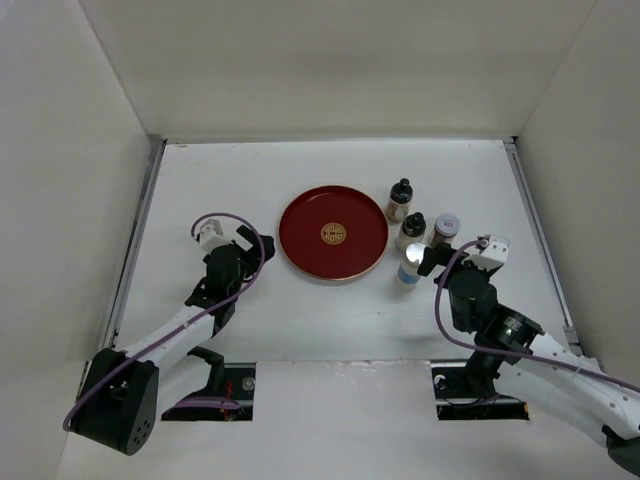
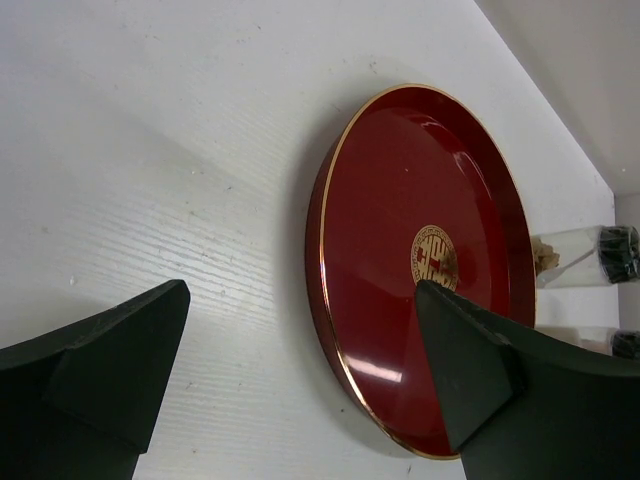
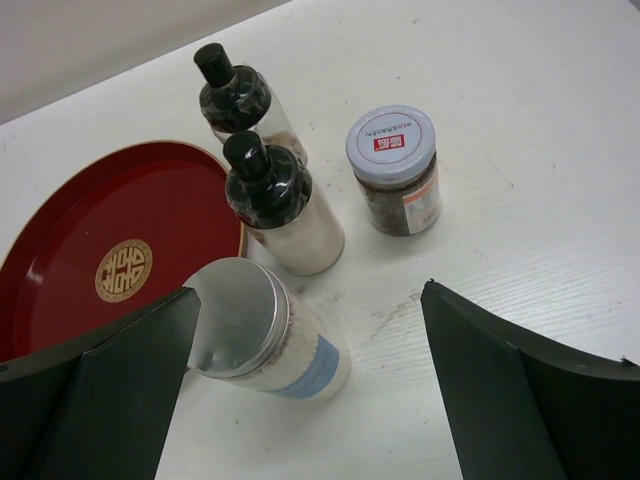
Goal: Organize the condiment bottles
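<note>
Fingers apart on left gripper [image 2: 300,300] and right gripper [image 3: 310,290]; nothing held.
White table [image 3: 520,200], white walls [image 1: 330,70].
Red tray [image 3: 150,195] with gold emblem [image 3: 124,270].
Just right of the tray, upright on the table, four condiment bottles [image 1: 412,232]:
- far black-capped bottle [image 3: 235,95] and near black-capped bottle [image 3: 285,210], pale contents
- silver-lidded cylinder [image 3: 265,340], blue band, whitish grains
- lilac-capped jar [image 3: 395,170], dark contents, red lid label unreadable

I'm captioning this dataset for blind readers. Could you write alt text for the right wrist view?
Two black-capped bottles, a lilac-lidded jar and, nearest, a silver-topped cylinder stand on a white table beside a red tray. The open right gripper frames the cylinder.
</note>
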Action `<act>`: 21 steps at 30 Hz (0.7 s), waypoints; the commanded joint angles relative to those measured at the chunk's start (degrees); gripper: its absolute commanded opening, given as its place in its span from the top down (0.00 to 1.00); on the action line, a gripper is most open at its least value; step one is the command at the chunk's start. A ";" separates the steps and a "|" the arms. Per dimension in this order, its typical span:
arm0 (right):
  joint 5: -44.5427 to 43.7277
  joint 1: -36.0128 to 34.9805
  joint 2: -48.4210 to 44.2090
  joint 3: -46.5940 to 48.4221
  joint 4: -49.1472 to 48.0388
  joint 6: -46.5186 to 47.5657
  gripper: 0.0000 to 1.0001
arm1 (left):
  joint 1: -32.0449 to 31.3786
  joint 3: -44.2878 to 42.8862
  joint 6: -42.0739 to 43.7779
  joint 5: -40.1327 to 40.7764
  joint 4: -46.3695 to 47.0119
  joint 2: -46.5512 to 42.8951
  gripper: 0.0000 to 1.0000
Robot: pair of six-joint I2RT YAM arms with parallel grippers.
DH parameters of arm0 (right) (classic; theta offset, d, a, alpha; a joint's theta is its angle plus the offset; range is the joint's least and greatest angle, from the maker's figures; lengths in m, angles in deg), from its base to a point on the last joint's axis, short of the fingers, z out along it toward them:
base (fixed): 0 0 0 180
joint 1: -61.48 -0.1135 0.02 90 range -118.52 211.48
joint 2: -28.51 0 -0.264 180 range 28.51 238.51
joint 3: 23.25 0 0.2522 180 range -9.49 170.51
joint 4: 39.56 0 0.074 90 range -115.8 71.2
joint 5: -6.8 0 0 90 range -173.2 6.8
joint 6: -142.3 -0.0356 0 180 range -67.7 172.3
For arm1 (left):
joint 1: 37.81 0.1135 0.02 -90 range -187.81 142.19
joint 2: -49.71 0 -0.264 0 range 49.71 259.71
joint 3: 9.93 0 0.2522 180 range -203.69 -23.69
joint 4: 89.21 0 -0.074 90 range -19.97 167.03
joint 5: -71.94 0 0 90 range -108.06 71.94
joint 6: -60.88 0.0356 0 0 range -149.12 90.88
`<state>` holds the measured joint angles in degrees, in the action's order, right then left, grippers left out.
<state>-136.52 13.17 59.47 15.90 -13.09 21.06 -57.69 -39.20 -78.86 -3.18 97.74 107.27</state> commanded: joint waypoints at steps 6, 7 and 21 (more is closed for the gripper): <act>-0.12 0.37 -0.73 0.98 0.39 -0.22 0.00 | 0.24 -1.02 0.78 0.68 1.79 0.44 0.00; 0.23 0.37 -0.38 1.33 0.04 -0.22 0.00 | 0.32 -1.10 0.61 0.33 1.79 0.80 0.00; 5.94 -1.39 7.35 3.44 -3.21 3.29 0.33 | -0.03 -0.40 0.43 0.42 3.20 0.10 0.00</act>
<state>-133.11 12.31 65.52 16.40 -12.98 22.70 -57.44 -39.20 -78.83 -3.07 97.89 107.99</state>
